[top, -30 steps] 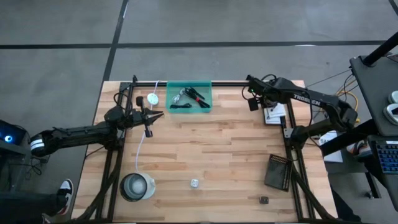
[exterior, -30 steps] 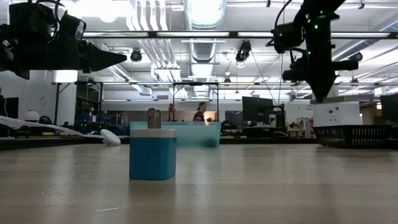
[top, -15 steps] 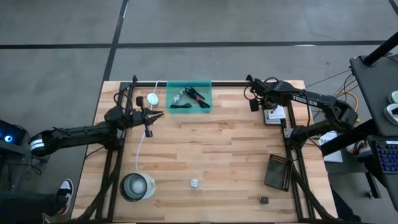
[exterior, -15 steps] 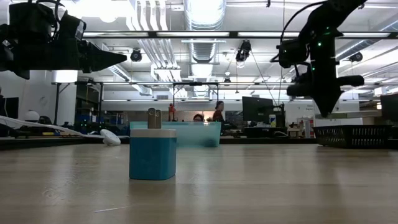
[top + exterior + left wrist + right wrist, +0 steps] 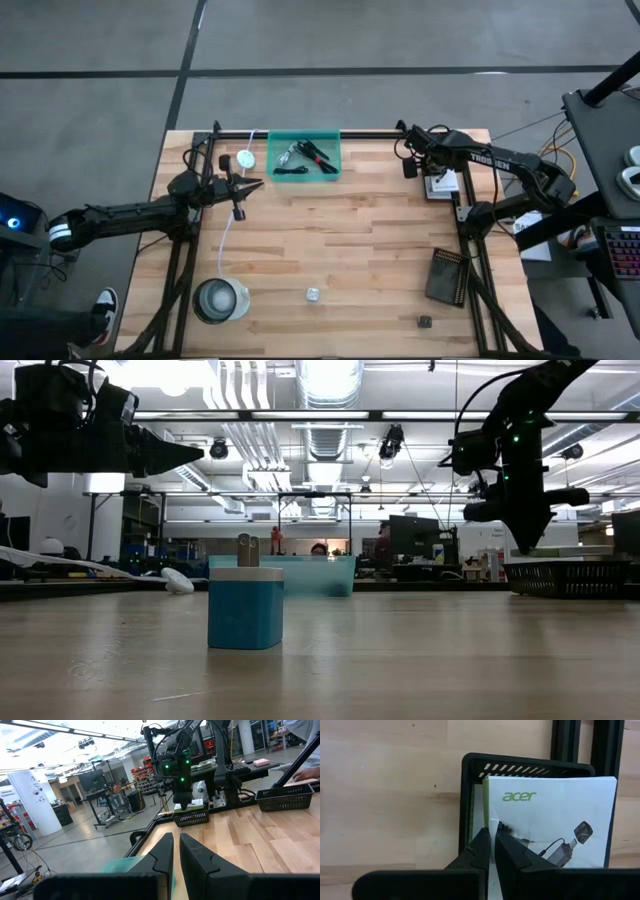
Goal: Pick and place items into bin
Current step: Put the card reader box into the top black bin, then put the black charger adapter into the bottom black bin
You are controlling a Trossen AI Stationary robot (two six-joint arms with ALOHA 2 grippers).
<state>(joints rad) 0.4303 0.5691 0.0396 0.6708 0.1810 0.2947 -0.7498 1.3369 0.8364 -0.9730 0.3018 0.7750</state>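
The teal bin [image 5: 304, 155] stands at the table's far middle with a black cable, black sticks and a silvery clip lying in it. White printed cards [image 5: 547, 820] lie in a small black basket [image 5: 441, 184] at the far right. My right gripper [image 5: 421, 166] hangs over the basket, pointing down, shut on the top card's edge; its tip [image 5: 527, 550] is above the basket's rim. My left gripper [image 5: 250, 186] waits at the left, level, shut and empty. A small blue and white block [image 5: 245, 606] stands on the table.
A white disc with a cord [image 5: 245, 159] lies left of the bin. A clear round container [image 5: 220, 300] stands at the near left. A black perforated board [image 5: 449, 276] and a small dark piece [image 5: 424, 322] lie at the near right. A small silvery thing [image 5: 313, 295] lies at the near middle.
My right gripper has gone down and a little toward the table's right edge, lowering the top white card to the black basket. My left gripper has kept still.
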